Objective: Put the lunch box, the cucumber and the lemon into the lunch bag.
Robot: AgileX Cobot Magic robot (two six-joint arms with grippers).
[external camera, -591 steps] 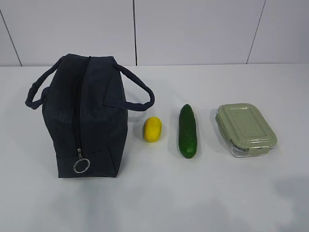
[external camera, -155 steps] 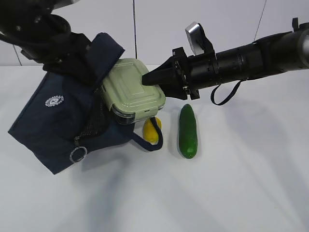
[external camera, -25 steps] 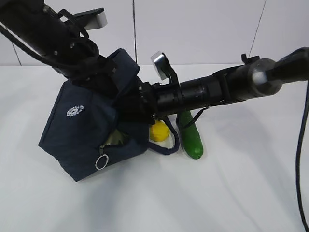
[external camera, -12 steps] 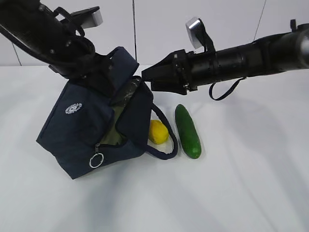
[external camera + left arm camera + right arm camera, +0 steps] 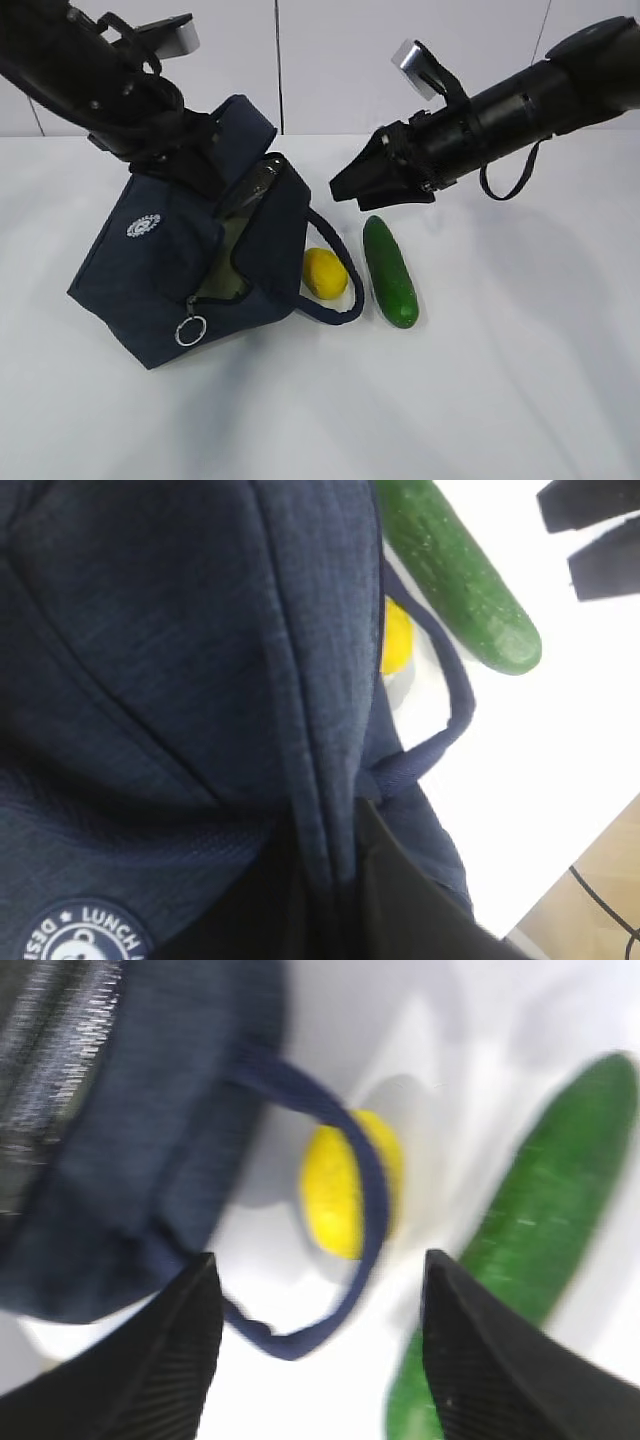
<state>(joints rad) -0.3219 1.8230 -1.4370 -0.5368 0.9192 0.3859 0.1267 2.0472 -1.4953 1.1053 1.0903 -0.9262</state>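
Right gripper [image 5: 342,190] withdrawn from lunch bag [image 5: 170,270], jaws apart, empty, above cucumber [image 5: 389,270]; left gripper's grip unseen, apparently tilting bag mouth toward 3 o'clock for loading.

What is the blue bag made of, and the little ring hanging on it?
The lunch bag looks like dark navy woven cloth: matte, with a fine weave in the left wrist view, and it sags and folds softly. The ring pull looks like metal: thin, silvery and shiny. I cannot tell which fabric or which metal.
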